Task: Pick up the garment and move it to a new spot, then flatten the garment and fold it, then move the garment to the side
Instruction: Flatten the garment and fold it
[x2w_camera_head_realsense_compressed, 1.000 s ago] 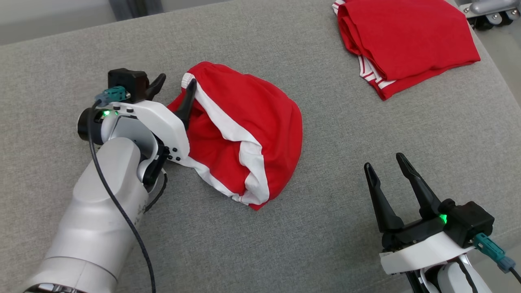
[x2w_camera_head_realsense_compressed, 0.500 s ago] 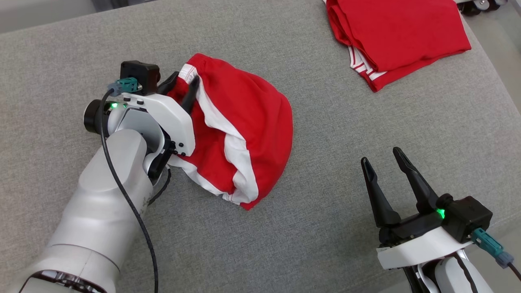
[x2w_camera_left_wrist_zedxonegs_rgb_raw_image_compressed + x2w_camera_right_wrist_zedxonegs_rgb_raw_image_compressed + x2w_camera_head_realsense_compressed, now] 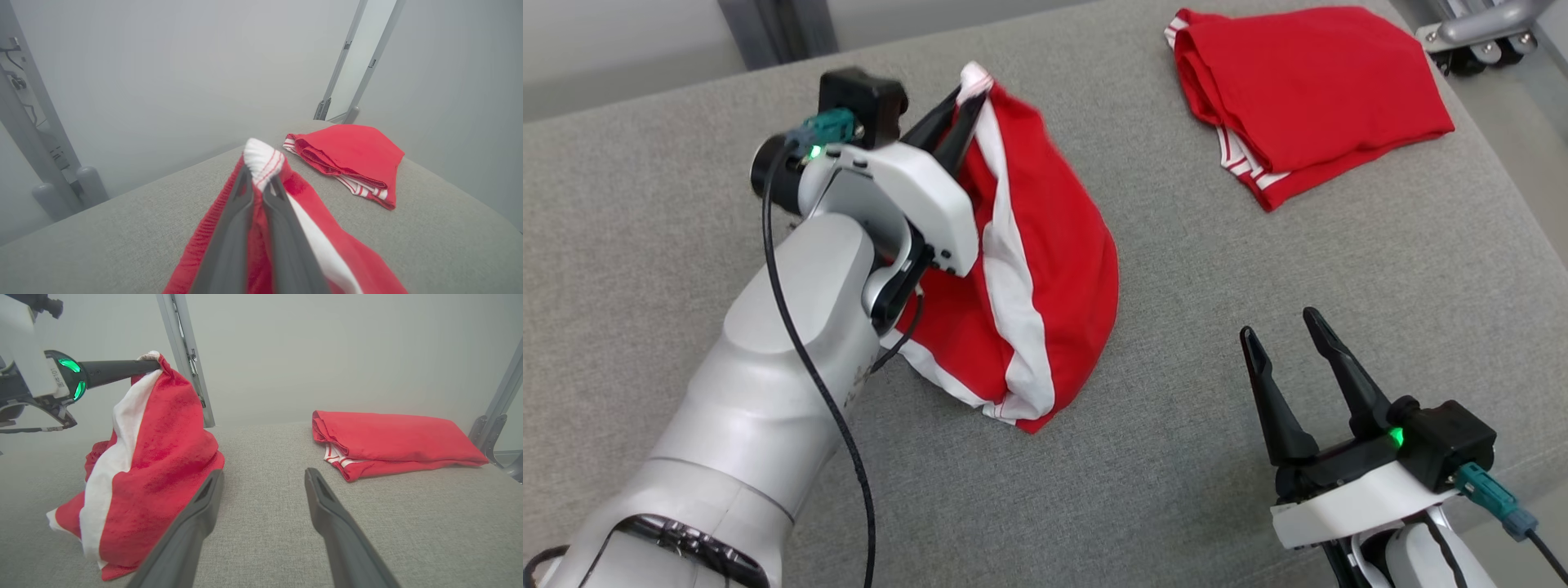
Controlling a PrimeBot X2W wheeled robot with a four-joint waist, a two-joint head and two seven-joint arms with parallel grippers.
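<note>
The garment (image 3: 1054, 245) is red with a broad white band and a ribbed white hem. My left gripper (image 3: 964, 102) is shut on that hem and holds it raised, while the lower folds still rest on the grey padded surface (image 3: 1176, 269). In the left wrist view my left gripper (image 3: 259, 179) pinches the bunched hem, and the garment (image 3: 304, 196) hangs below the fingers. The right wrist view shows the garment (image 3: 163, 449) draped from the left gripper (image 3: 153, 365). My right gripper (image 3: 1278, 325) stands open at the lower right, apart from the cloth, and the right gripper (image 3: 264, 473) holds nothing.
A second red garment (image 3: 1307, 90), folded, lies at the far right of the surface (image 3: 351, 151) (image 3: 392, 433). A metal post (image 3: 776, 33) stands behind the far edge, and a wheeled metal base (image 3: 1478, 33) sits at the top right corner.
My left gripper has shut on the garment's white hem and lifted it up and away from me, pulling the cloth taller. The right gripper has stayed open and in place.
</note>
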